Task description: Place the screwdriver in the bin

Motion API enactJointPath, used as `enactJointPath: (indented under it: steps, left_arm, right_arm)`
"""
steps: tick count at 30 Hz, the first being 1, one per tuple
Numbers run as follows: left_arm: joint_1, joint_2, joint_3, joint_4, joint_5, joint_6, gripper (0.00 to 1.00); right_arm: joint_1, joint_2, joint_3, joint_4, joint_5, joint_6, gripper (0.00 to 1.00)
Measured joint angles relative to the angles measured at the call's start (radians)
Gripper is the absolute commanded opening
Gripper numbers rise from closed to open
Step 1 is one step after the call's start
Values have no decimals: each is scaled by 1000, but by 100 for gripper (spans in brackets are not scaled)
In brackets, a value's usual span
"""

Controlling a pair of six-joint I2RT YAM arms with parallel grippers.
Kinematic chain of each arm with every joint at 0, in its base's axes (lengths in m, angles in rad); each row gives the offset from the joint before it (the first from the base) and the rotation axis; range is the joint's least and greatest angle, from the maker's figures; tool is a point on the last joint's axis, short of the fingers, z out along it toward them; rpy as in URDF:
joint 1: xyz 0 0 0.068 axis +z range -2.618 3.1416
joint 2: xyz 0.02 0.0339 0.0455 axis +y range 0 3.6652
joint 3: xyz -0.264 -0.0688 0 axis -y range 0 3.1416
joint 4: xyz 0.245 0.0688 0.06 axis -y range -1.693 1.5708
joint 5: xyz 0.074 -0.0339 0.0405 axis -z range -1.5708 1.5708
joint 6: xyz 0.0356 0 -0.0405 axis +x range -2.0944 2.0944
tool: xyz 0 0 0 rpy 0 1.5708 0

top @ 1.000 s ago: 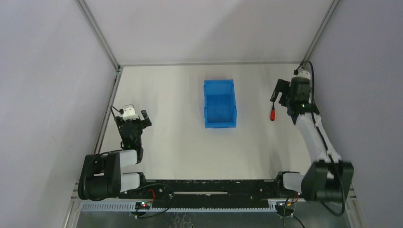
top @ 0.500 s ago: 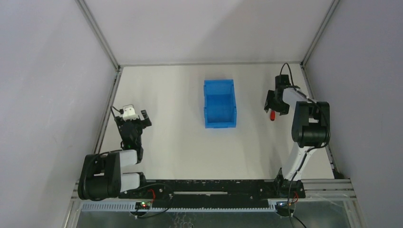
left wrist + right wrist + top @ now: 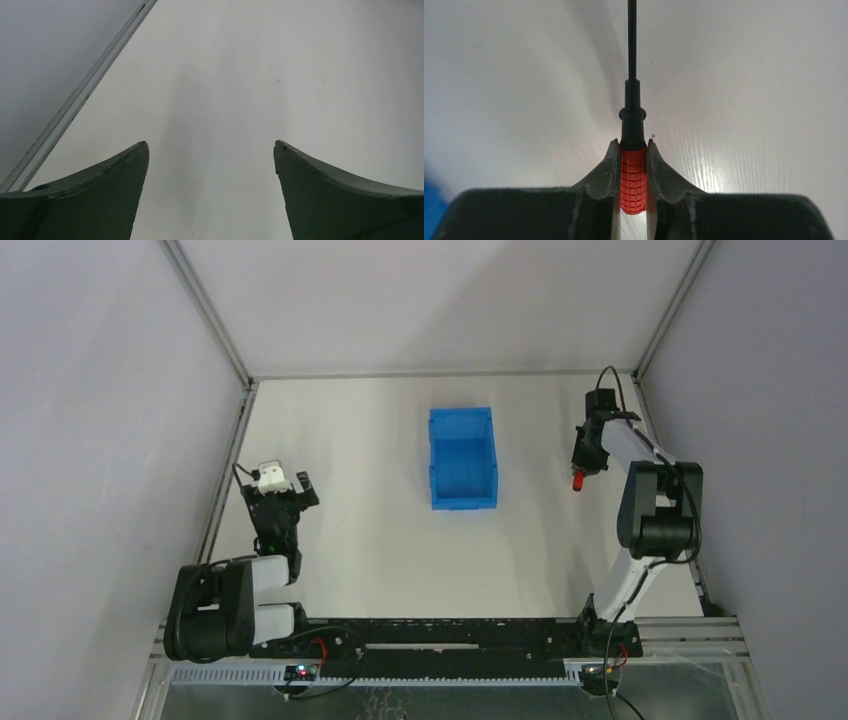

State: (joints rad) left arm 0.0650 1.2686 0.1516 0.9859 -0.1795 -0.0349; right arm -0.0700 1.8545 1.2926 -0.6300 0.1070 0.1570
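Overhead and wrist views of one tabletop carrying two pincers, one bin and one screwdriver.

Left: the left pincer stands with its two fingers spread wide apart. We see only bare tabletop between them; it holds and touches nothing.

Centre: the single blue bin sits between the two pincers, well apart from each, to the right of the left pincer and to the left of the right one. Nothing lies in it.

Right: the right pincer is clamped on the screwdriver. Its fingers are drawn together against either side of the ribbed red handle, with no gap showing. The black collar and thin dark shaft run straight out beyond the fingertips, away from the pincer. The screwdriver is thus in the right pincer's grip, outside the bin. We cannot tell whether it is touching the tabletop.
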Motion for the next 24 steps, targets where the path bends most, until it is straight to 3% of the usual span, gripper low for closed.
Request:
enactJointPath:
  steps: [8,14,24]
  left_arm:
    - [0,0,0,0,0,0,100]
    - [0,0,0,0,0,0,100]
    - [0,0,0,0,0,0,100]
  right_arm:
    - [30,-249,167,-146,-11,-1,12]
    - [156,-378,265,-187,-106,5,11]
    - [489,-255,385,-184,-180,-19,11]
